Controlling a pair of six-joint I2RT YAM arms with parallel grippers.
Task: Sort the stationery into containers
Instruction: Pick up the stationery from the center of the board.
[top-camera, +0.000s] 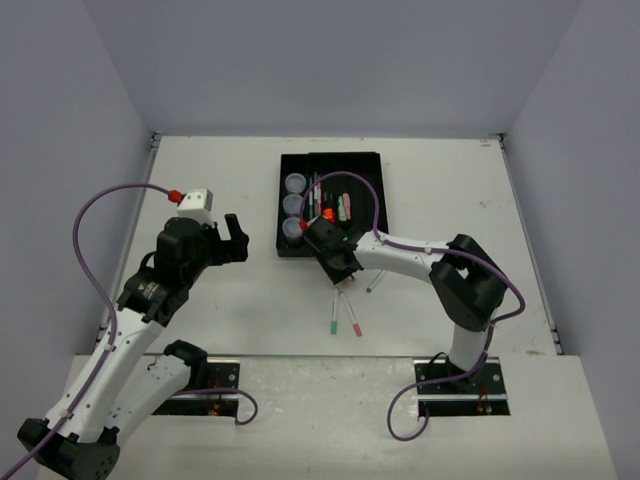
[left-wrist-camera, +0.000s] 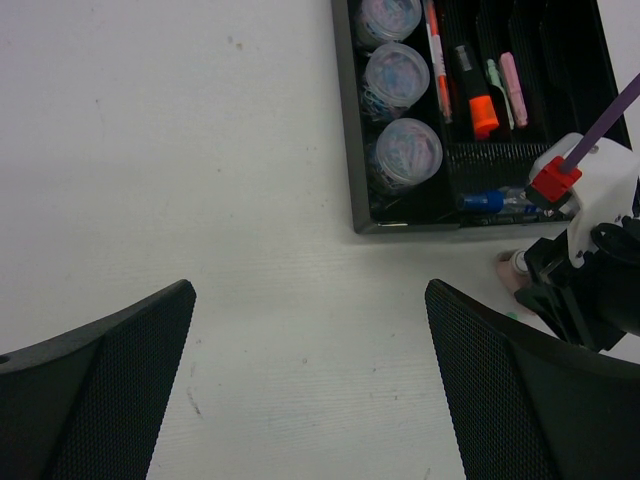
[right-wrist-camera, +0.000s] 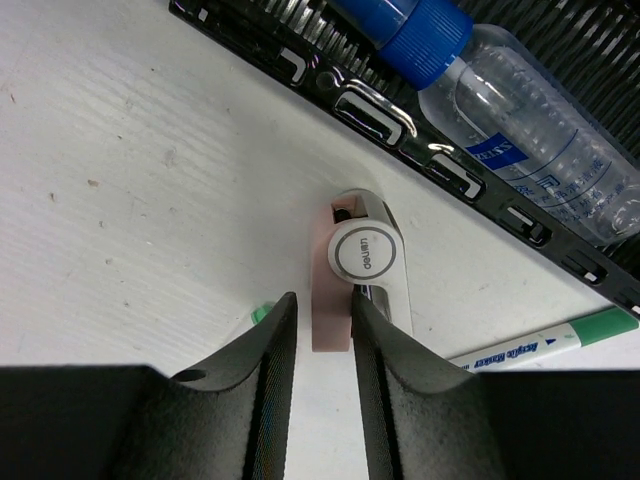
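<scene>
The black tray (top-camera: 330, 160) holds three grey-lilac pots (top-camera: 293, 205) in its left slot and several markers (top-camera: 335, 205) beside them. In the left wrist view the pots (left-wrist-camera: 397, 75), an orange marker (left-wrist-camera: 480, 105) and a pink marker (left-wrist-camera: 513, 88) lie inside it. My right gripper (top-camera: 340, 270) is down on the table at the tray's front edge. Its jaws straddle a pink-and-white stapler (right-wrist-camera: 330, 300) with a round end; the right finger touches it and a thin gap shows on the left. My left gripper (top-camera: 236, 238) is open and empty, left of the tray.
Thin pens with green and pink ends (top-camera: 333, 310) lie on the table in front of the right gripper. A green marker (right-wrist-camera: 530, 345) lies right of the stapler. A clear bottle with a blue cap (right-wrist-camera: 530, 130) lies in the tray's front slot.
</scene>
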